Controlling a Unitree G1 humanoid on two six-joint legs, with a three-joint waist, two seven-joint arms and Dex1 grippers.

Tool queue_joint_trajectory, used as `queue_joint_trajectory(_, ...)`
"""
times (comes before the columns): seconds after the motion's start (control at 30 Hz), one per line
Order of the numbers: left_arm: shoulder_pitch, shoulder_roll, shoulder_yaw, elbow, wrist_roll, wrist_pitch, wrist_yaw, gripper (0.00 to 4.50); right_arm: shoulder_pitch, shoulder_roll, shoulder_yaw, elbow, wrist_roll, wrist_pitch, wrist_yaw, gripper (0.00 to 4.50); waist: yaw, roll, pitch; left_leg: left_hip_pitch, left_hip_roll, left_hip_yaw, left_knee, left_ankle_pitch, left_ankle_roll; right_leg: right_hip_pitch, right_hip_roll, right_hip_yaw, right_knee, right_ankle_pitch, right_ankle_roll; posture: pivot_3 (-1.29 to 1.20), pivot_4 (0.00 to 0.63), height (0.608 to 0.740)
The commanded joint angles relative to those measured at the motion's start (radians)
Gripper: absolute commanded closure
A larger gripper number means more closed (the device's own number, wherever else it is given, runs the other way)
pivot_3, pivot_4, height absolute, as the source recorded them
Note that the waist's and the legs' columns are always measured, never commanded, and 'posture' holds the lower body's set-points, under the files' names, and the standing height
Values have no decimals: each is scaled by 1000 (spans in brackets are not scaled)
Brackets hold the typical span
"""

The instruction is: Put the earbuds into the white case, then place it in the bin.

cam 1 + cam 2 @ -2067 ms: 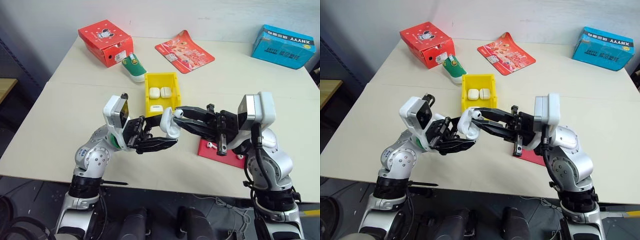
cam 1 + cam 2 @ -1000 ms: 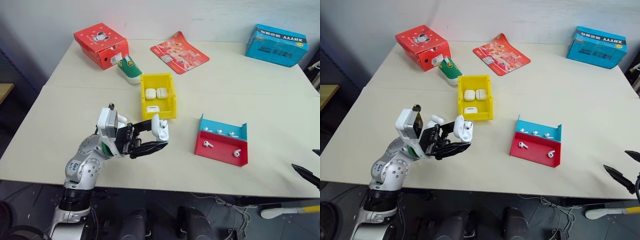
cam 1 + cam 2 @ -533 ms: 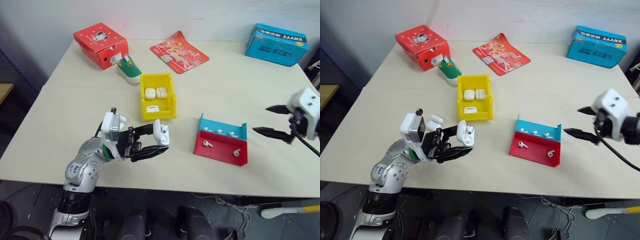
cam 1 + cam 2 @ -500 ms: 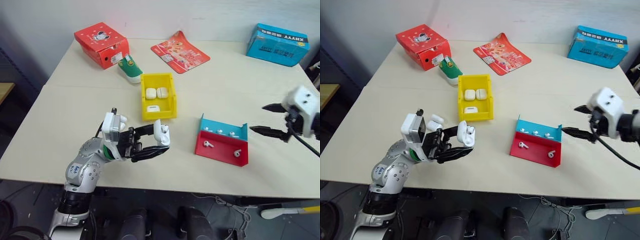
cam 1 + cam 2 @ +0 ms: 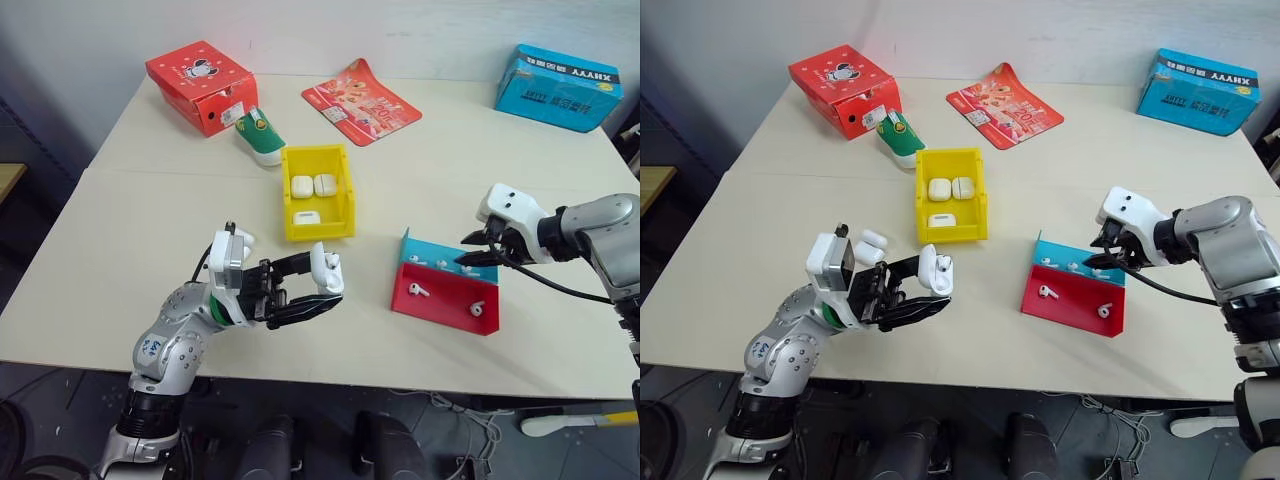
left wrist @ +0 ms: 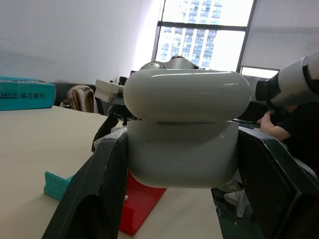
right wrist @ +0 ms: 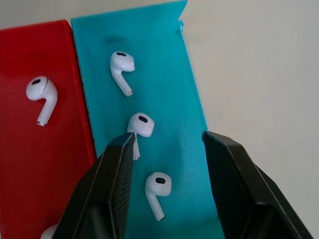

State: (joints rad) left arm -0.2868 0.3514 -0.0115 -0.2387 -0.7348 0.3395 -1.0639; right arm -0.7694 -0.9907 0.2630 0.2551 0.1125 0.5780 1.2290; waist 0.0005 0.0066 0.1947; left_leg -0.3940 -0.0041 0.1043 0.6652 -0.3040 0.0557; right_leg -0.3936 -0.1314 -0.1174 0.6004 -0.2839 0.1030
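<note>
My left gripper [image 5: 322,285] is shut on a white case [image 5: 326,270], held above the table's front left part; its seam runs across the case [image 6: 184,129] in the left wrist view. My right gripper [image 5: 470,252] hovers open over the blue half of the red-and-blue tray [image 5: 445,300]. In the right wrist view its fingers [image 7: 117,169] straddle the earbuds [image 7: 139,124] lying on the blue floor, with one [image 7: 157,186] low between them and another [image 7: 41,92] on the red half. The yellow bin [image 5: 349,190] stands behind the case and holds three more white cases.
A red carton [image 5: 205,85] and a green-and-white shoe toy [image 5: 263,137] sit at the back left. A red packet [image 5: 362,102] lies at the back middle, a blue box [image 5: 562,73] at the back right. Bare tabletop lies between bin and tray.
My right arm swung in from the table's right edge to above the tray's blue half, and its fingers opened wider. The left gripper kept the case almost still.
</note>
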Motion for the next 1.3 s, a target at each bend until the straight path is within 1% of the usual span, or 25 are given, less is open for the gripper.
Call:
queue_joint_trajectory(0.03,6,-2,2,-54,-10,-8,9,1680,-20,1,18,17,-48,-1,14,2364,-1,0,0,0,0,0,0,0,0,0,0,0,0,0,0,0,150,740)
queue_joint_trajectory(0.33,9,-2,-2,-60,-10,-7,18,1680,-34,20,59,93,-144,-54,31,2364,-1,0,0,0,0,0,0,0,0,0,0,0,1,0,0,0,150,740)
queue_joint_trajectory(0.73,6,2,1,-58,-9,-11,22,1680,-58,45,83,183,-213,-91,69,2364,-1,0,0,1,0,1,1,0,0,1,1,0,1,0,0,0,150,740)
queue_joint_trajectory(0.97,10,2,1,-64,-9,-11,26,1680,-52,45,86,184,-235,-98,98,2364,-1,0,0,2,0,0,1,0,0,2,1,0,2,0,0,0,150,740)
queue_joint_trajectory(1.3,11,4,3,-66,-11,-10,27,1680,-41,61,77,189,-240,-102,87,2364,-2,-1,0,3,0,0,1,0,0,2,0,0,2,0,0,0,150,740)
